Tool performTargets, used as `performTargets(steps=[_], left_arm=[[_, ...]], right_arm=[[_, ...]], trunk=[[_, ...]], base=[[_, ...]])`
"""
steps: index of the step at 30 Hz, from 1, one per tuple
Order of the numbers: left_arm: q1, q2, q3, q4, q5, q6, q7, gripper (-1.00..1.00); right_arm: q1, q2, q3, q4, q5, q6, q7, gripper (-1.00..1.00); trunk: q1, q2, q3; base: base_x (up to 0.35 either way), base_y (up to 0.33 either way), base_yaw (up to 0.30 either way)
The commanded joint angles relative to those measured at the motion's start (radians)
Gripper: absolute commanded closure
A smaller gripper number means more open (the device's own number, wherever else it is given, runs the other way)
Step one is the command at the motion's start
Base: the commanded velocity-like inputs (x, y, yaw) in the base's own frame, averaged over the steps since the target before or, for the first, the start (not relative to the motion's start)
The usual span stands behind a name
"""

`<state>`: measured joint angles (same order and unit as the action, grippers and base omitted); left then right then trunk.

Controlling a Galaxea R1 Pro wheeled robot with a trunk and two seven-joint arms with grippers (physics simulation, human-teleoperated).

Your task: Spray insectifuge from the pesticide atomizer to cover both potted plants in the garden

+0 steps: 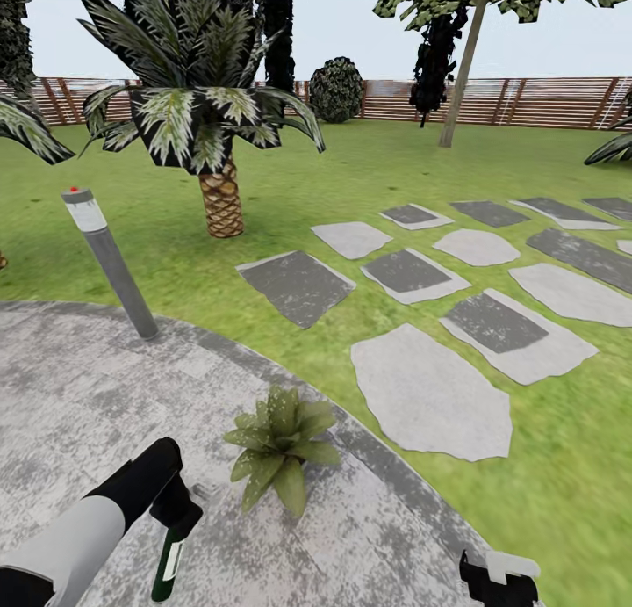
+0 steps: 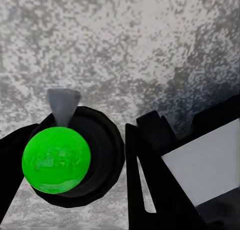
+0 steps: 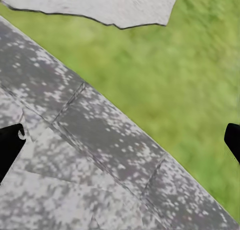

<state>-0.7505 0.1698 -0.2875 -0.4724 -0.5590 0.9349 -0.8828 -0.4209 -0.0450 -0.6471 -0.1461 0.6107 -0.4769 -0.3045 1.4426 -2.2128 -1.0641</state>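
round grey paved patch (image 1: 79,396) under left gripper (image 1: 180,519), potted plant (image 1: 281,444) on it just right of the gripper, grey post (image 1: 112,264) at its rim beyond, lawn (image 1: 290,343) with stepping stones (image 1: 430,396) further right

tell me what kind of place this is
A simulated outdoor garden, by the look of it: a green lawn crossed by flat grey stepping stones, a brown slatted wooden fence along the back with trees before it, and a small potted plant on a round paved patch.
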Motion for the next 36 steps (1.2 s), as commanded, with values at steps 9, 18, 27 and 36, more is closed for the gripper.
performTargets(steps=[9,18,27,36], left_arm=[[0.002,-0.006,-0.005,-0.002,-0.012,0.036,-0.011,1.00],[0.001,-0.005,-0.002,-0.002,-0.013,0.051,-0.011,1.00],[-0.002,0.000,-0.003,-0.002,-0.011,0.051,-0.024,1.00],[-0.018,0.046,-0.002,-0.020,-0.226,0.037,-0.333,1.00]], right_arm=[[-0.001,0.001,-0.006,0.002,0.011,-0.003,-0.006,-1.00],[-0.001,0.005,-0.006,0.002,0.011,-0.003,-0.006,-1.00],[-0.001,0.005,-0.006,0.002,0.011,-0.003,-0.005,-1.00],[-0.001,0.002,-0.006,0.003,0.012,-0.003,-0.003,-1.00]], trunk=[[0.000,0.000,-0.001],[0.000,0.000,-0.002],[0.000,0.000,-0.003],[0.000,0.000,-0.003]], base=[[0.093,-0.238,0.000],[0.112,-0.252,0.159],[0.133,-0.055,0.088],[0.001,0.000,0.254]])
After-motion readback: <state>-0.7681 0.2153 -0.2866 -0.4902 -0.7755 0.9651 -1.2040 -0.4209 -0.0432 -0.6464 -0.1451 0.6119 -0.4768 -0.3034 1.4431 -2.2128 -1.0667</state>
